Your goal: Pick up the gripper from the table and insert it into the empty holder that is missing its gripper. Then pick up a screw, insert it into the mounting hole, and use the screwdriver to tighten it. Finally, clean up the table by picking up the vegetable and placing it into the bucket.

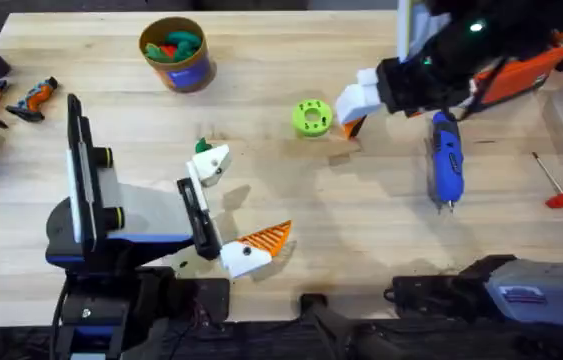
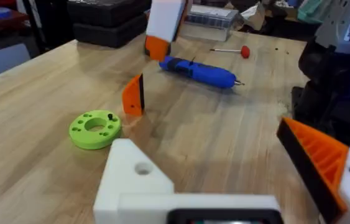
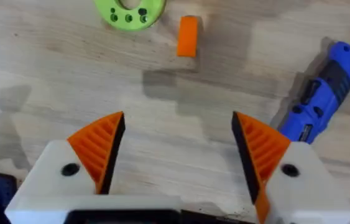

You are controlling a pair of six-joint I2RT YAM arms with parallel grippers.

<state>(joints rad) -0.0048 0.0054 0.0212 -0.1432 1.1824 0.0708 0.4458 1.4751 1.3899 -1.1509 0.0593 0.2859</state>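
Loose gripper (image 3: 188, 35): the small orange wedge stands on edge on the table (image 1: 261, 120), just beside the lime-green disc (image 1: 311, 117). Nothing touches it, so the pick-up is not yet done.

Right gripper (image 3: 178, 152): it hangs above the table with its jaws spread wide and empty, both orange ribbed pads in place. The wedge lies ahead of them rather than between them; I'd judge it is lining up to come down on it.

Left gripper (image 1: 231, 215): held low over the table near the middle, jaws apart and holding nothing. One finger carries its orange pad (image 2: 314, 155); the other is the bare white holder (image 2: 137, 177) with an open mounting hole on top. It looks parked and turned that way so the missing piece can be slid in.

Screwdriver (image 1: 446, 158): the blue tool lies flat near the right arm, within easy reach for the tightening step.

Red-handled tool (image 1: 553, 185): lies further right, untouched.

Bucket (image 1: 175, 53): stands at the far side of the table, toy pieces already inside.

Vegetable (image 1: 201, 146): a small dark-green bit sits on the table just beside the left arm's upper finger; cleanup still waits.
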